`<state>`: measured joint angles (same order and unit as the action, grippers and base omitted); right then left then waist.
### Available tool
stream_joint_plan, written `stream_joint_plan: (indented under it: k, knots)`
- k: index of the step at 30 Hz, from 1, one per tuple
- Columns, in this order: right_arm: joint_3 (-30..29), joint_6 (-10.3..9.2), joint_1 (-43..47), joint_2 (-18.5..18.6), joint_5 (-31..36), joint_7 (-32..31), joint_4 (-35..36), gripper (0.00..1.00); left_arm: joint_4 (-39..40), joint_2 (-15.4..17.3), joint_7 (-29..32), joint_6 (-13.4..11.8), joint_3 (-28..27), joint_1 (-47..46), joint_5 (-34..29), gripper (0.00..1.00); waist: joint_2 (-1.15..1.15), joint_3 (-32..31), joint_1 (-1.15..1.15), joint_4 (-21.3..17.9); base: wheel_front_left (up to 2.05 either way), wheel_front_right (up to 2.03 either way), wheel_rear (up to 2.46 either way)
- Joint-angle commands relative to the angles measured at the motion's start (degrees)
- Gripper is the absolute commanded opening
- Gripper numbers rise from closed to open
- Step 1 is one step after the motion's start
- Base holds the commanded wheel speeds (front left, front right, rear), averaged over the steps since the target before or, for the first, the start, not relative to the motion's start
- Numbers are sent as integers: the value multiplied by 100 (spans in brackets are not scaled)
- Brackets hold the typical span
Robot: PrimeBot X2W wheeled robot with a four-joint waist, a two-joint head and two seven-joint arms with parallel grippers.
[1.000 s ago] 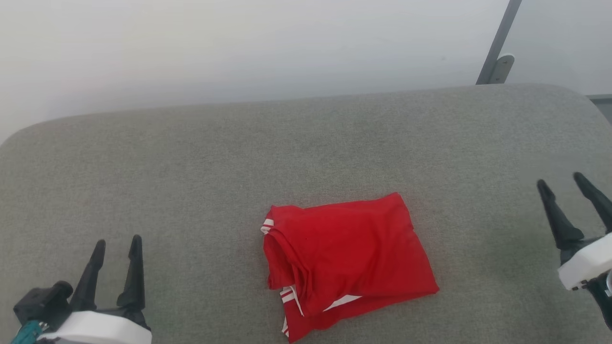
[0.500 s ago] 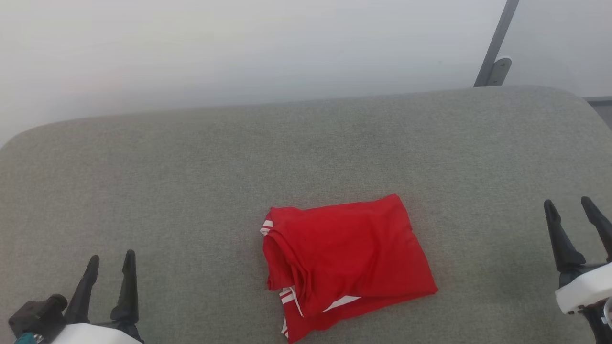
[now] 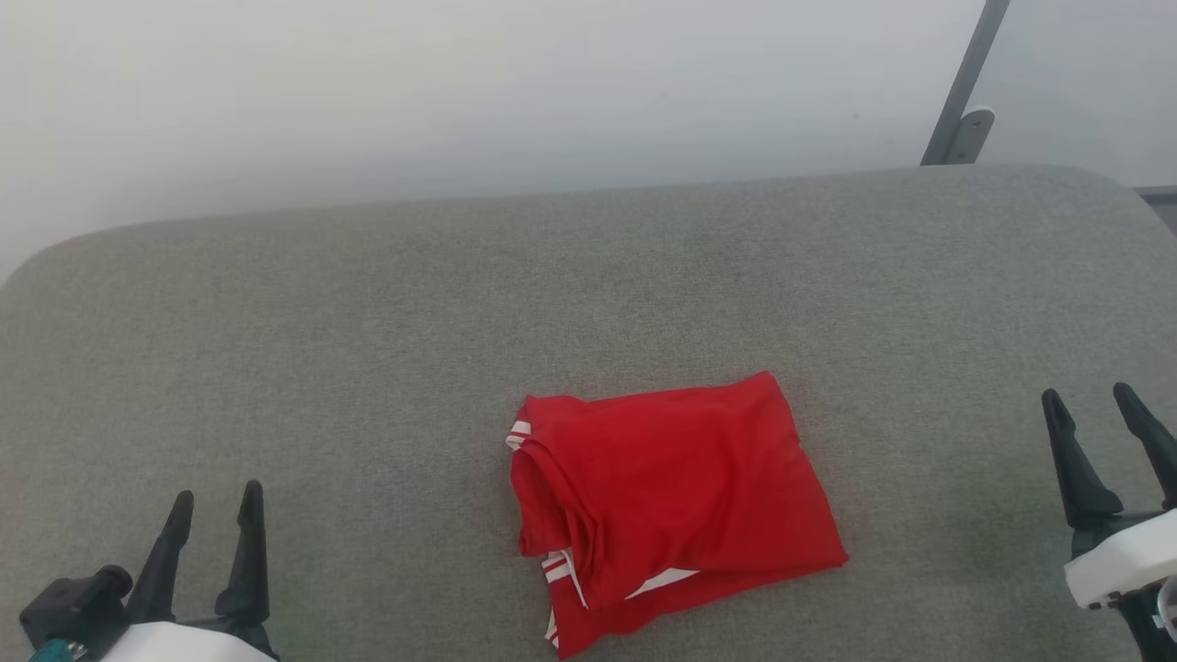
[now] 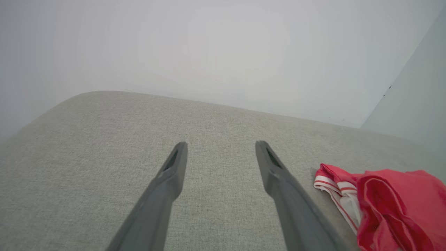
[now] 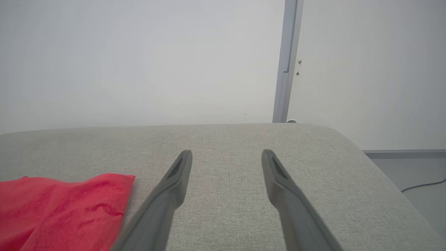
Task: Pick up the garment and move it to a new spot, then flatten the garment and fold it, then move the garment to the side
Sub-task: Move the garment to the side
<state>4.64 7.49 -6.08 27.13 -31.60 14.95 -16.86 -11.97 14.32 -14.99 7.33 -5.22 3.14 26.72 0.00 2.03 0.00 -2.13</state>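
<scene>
The red garment point(image 3: 671, 496) lies folded into a rough rectangle on the grey cushioned surface point(image 3: 368, 349), near its front middle. White stripe trim peeks out at its left corner and lower left edge. In the left wrist view the garment point(image 4: 390, 202) is at the lower right, showing the striped hem. The right wrist view has the garment point(image 5: 62, 205) at the lower left. My left gripper point(image 3: 217, 501) is open at the lower left, well clear of the cloth. My right gripper point(image 3: 1089, 398) is open at the far right, also apart from it. Both hold nothing.
A pale wall rises behind the cushioned surface. A grey metal post point(image 3: 965, 92) with a bracket stands at the back right, also seen as the post point(image 5: 288, 62). The surface's rounded right edge point(image 5: 376, 164) drops to a floor with a dark cable point(image 5: 423, 185).
Both grippers have moved only slightly from a second ago. The garment has stayed where it lies. The small drift of the whole picture is camera movement.
</scene>
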Motion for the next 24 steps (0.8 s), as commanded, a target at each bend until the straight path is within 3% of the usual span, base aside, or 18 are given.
stream_joint_plan:
  k: [1,10,16,24]
  knots:
    - [8,0,59,-22,-11,25,33,100,14,13,-25,10,10,-38,-16,100,0,5,0,6,0,0,0]
    - [210,0,82,17,-158,25,-44,100,19,22,-25,11,57,-95,-37,100,0,29,0,81,0,0,0]
    - [984,0,-192,221,-560,-215,-70,100,32,-25,-25,11,158,-137,-73,100,0,122,0,282,0,0,0]
    - [2072,0,-632,580,-1264,-1041,106,100,39,-156,-25,11,330,-253,-113,100,0,295,0,652,0,0,0]
